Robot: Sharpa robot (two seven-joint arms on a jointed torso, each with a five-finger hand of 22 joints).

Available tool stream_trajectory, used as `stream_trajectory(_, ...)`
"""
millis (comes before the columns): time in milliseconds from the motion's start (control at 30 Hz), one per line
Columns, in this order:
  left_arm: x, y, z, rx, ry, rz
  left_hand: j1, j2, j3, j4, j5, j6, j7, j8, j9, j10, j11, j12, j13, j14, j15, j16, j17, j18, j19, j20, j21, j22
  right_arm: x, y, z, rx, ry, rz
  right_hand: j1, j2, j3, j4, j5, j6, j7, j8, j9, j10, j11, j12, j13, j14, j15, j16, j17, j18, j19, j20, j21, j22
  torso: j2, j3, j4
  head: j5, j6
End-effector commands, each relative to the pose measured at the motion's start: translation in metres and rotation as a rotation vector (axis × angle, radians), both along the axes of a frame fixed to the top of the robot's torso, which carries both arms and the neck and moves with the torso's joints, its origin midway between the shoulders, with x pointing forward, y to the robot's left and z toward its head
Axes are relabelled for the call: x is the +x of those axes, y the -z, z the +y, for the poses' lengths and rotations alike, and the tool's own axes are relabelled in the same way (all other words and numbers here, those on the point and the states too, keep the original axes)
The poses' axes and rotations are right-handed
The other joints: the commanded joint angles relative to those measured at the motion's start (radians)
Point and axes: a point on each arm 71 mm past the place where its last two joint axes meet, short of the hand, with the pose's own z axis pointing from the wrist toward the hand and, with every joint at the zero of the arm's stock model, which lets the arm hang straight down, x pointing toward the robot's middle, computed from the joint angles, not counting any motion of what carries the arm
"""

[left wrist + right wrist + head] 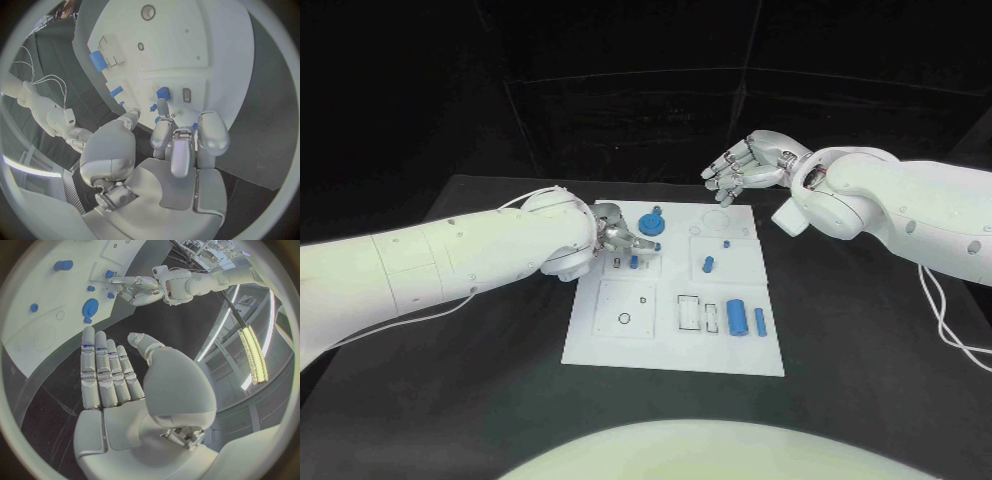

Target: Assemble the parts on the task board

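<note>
The white task board (672, 330) lies mid-table, also seen as the task board (212, 60) and the task board (25, 295). A round blue knob (652, 222) stands near its far left corner. Small blue parts (633, 262) (708, 265) sit in its middle, and two blue cylinders (737, 317) lie at its near right. My left hand (625, 240) hovers over the far left of the board beside the knob, fingers reaching toward a blue part (163, 93), thumb apart, nothing held. My right hand (750, 165) hangs above the far edge, its fingers (106, 370) straight and empty.
The black table (473, 380) surrounds the board. White cables (946, 320) trail along the right arm at the table's right side. Empty outlined recesses (629, 305) mark the board's near left.
</note>
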Motion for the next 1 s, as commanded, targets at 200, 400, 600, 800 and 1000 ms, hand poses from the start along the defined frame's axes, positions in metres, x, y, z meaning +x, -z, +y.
stream_trajectory(200, 0.005, -0.020, -0.003, -0.049, -0.006, -0.029, 0.059, 0.018, -0.080, 0.025, -0.003, -0.004, 0.004, -0.004, 0.002, -0.014, 0.001, -0.018, -0.017, 0.108, -0.004, 0.006, 0.263, -0.001, -0.011, -0.001, -0.016, -0.018, 0.001, 0.000, 0.001, 0.005, -0.017, 0.006, -0.006, -0.002, -0.002, 0.004, 0.002, -0.008, -0.001, -0.001, 0.001, -0.006, -0.001, 0.001, 0.000, -0.007, 0.001, -0.001, -0.002, 0.003, -0.001, 0.005, -0.005, -0.002, 0.000, 0.0000, -0.0034, -0.002, 0.006)
stream_trajectory(400, 0.013, -0.035, 0.011, 0.009, -0.005, 0.014, 0.159, 0.034, -0.107, -0.008, -0.001, -0.050, 0.021, -0.019, -0.001, -0.073, 0.014, -0.088, -0.111, 0.104, 0.006, -0.001, 0.247, 0.011, -0.048, 0.006, -0.063, -0.087, 0.001, 0.001, 0.000, 0.004, -0.014, 0.007, -0.006, -0.002, -0.002, 0.004, 0.002, -0.008, -0.001, -0.001, 0.001, -0.006, -0.001, 0.001, 0.000, -0.007, 0.001, -0.001, -0.002, 0.003, -0.001, 0.005, -0.005, -0.002, 0.000, -0.0008, 0.0006, -0.009, 0.012)
stream_trajectory(600, 0.043, -0.053, 0.034, 0.042, -0.062, -0.009, 0.234, 0.074, -0.141, -0.019, -0.001, -0.103, 0.055, -0.108, -0.074, -0.106, 0.047, -0.121, -0.161, 0.098, 0.033, -0.012, 0.221, 0.019, -0.070, 0.032, -0.098, -0.131, 0.002, 0.001, 0.000, 0.007, -0.012, 0.002, -0.003, 0.001, -0.001, 0.003, 0.003, -0.009, -0.001, -0.001, 0.001, -0.008, -0.001, 0.003, 0.001, -0.008, 0.001, 0.000, -0.003, 0.004, 0.000, 0.006, -0.008, -0.004, 0.002, 0.0003, -0.0010, -0.003, 0.019)
stream_trajectory(800, 0.066, -0.058, 0.043, 0.035, -0.078, -0.032, 0.267, 0.085, -0.197, -0.010, -0.002, -0.102, 0.067, -0.170, -0.138, -0.129, 0.055, -0.144, -0.195, 0.090, 0.041, -0.027, 0.191, 0.029, -0.093, 0.044, -0.136, -0.180, 0.002, 0.001, 0.002, 0.010, -0.016, -0.002, 0.001, 0.004, 0.001, 0.002, 0.004, -0.008, -0.002, 0.001, 0.001, -0.008, -0.001, 0.005, 0.001, -0.008, 0.001, 0.001, -0.004, 0.005, 0.002, 0.006, -0.010, -0.005, 0.004, 0.0005, -0.0051, 0.005, 0.025)
stream_trajectory(1000, 0.078, -0.053, 0.046, 0.083, -0.066, 0.003, 0.291, 0.086, -0.242, -0.006, -0.001, -0.073, 0.069, -0.167, -0.155, -0.128, 0.058, -0.138, -0.193, 0.092, 0.044, -0.024, 0.198, 0.029, -0.086, 0.046, -0.137, -0.176, 0.002, 0.001, 0.002, 0.008, -0.013, 0.000, 0.002, 0.006, 0.001, 0.002, 0.004, -0.007, -0.002, 0.001, 0.002, -0.008, -0.002, 0.006, 0.001, -0.008, 0.000, 0.002, -0.004, 0.005, 0.003, 0.006, -0.010, -0.005, 0.005, -0.0009, -0.0056, 0.002, 0.025)
